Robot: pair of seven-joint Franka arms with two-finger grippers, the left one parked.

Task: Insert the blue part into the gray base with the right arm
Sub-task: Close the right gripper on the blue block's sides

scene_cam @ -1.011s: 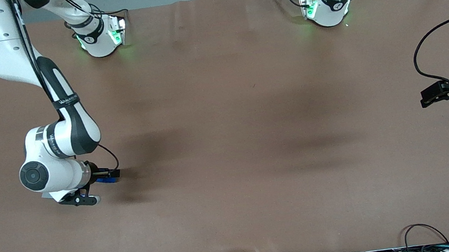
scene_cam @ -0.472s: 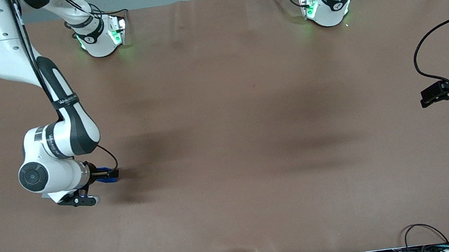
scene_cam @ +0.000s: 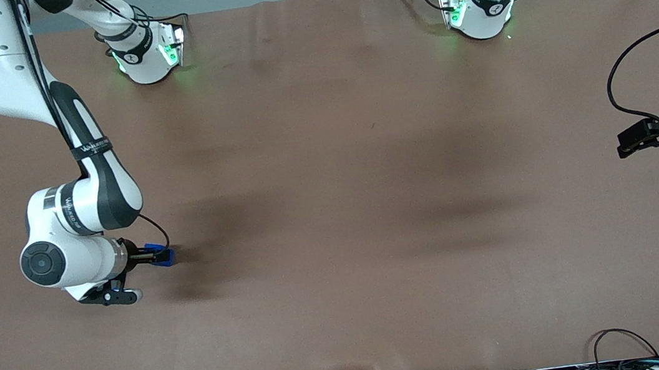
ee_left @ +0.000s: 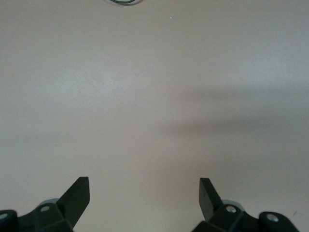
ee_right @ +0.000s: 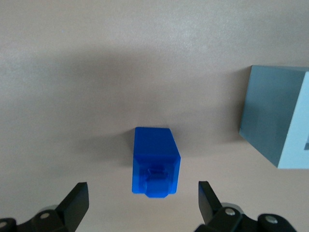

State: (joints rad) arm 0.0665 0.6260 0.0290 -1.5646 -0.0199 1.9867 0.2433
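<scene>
Counting up, we had one blue part (ee_right: 154, 162) and one gray base (ee_right: 277, 116), both sitting on the brown table (scene_cam: 370, 205), near each other but not touching. Our right arm (scene_cam: 77, 206) held the gripper (ee_right: 142, 203) low over the blue part, fingers (ee_right: 77, 200) spread wide on either side and gripping nothing. We saw nothing between part and base.

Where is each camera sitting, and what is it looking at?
Front view: high over the table, looking down on the right arm, its gripper over the blue part.
Right wrist view: on the working wrist, looking down past open fingers at the blue part and gray base.
Left wrist view: the parked wrist, seeing only table.
Front and right wrist views share the blue part.
</scene>
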